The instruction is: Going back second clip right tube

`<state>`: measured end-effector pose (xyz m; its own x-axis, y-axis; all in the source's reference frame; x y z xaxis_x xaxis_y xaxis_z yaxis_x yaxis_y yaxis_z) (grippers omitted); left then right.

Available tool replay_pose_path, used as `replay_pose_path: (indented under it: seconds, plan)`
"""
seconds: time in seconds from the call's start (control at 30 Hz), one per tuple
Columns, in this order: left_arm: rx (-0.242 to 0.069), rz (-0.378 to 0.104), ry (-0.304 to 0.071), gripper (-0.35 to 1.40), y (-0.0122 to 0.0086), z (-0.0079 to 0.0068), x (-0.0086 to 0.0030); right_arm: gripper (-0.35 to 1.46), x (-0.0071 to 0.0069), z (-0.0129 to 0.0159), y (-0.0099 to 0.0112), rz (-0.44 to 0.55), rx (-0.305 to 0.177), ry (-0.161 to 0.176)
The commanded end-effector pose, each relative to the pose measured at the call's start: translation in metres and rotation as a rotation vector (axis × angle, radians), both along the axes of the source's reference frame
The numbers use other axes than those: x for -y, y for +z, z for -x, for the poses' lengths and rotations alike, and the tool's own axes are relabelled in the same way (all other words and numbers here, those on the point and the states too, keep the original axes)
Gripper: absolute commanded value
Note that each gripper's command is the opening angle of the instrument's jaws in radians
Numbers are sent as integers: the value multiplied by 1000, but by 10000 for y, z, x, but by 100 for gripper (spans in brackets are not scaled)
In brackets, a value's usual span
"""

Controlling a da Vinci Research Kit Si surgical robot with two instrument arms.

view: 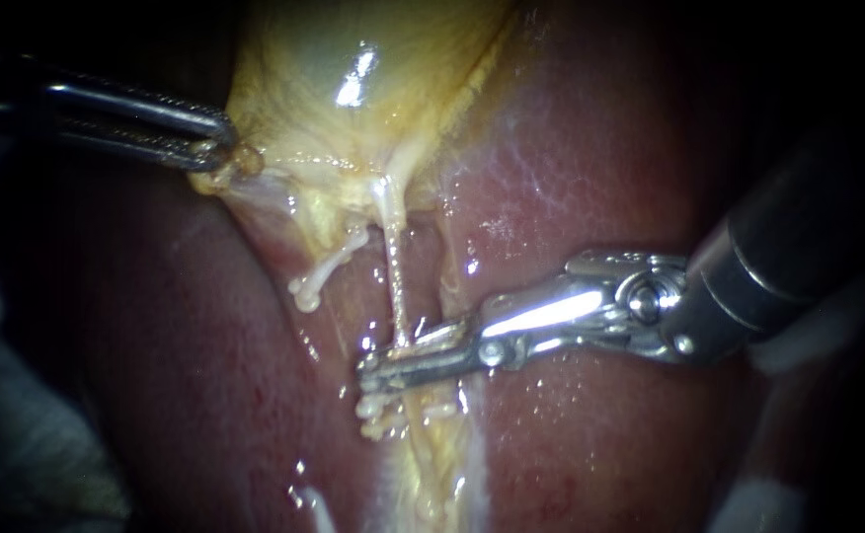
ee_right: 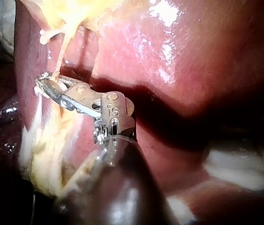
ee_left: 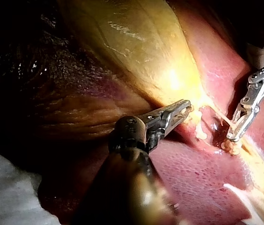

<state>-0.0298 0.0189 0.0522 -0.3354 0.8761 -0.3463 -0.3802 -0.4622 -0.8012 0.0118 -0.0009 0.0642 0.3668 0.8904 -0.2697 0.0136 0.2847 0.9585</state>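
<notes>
Landmark: the pale yellow, glossy gallbladder (view: 353, 59), lying on the dark red, wet liver (view: 600, 168). The slender dark-shafted left instrument (view: 221, 144) is at the gallbladder's lower side edge, jaws clamped together on a tag of its yellow margin. Two tubes lead away from the gallbladder's narrow end: a short whitish left tube (view: 329, 266) with a beaded end, and the thin, pale, taut right tube (view: 396, 286). The silver-jointed right instrument (view: 378, 367) lies well away from the gallbladder, across the right tube's far end, jaws narrowly parted with the tube in the gap. Pale beaded lumps sit just beyond, farther from the gallbladder; too small to identify.
</notes>
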Motion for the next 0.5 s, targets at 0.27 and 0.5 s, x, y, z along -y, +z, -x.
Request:
replay_pose_path:
  seconds: [0.27,0.5]
  plan:
    - [1,0,1,-35,1,0,-1,37,3,-10,12,90,-67,19]
    - [1,0,1,-35,2,0,-1,44,-2,-9,28,207,-60,51]
